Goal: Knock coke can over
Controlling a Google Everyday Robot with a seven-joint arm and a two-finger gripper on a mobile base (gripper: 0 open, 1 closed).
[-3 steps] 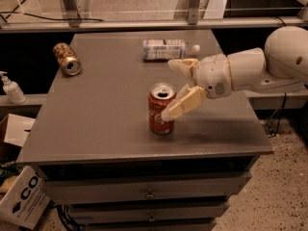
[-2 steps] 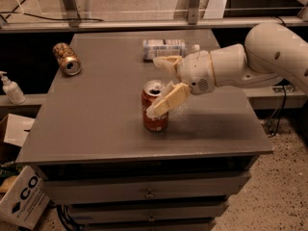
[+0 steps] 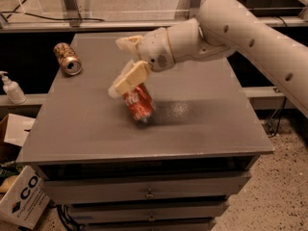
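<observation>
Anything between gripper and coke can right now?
Nothing. In the camera view, the gripper is over the middle of the table with its jaws open. The lower jaw touches the top end of the tilted coke can, leaving no gap.

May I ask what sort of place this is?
Probably a robotics lab or workshop: a grey drawer cabinet, a cardboard box on the speckled floor, and the gripper at the tilted coke can.

Your arm (image 3: 250,32) shows a smooth off-white rounded shell with small dark dimples, ending over the table (image 3: 202,124) in a hand (image 3: 121,65) whose blunt cream fingers (image 3: 130,76) are spread apart.
</observation>
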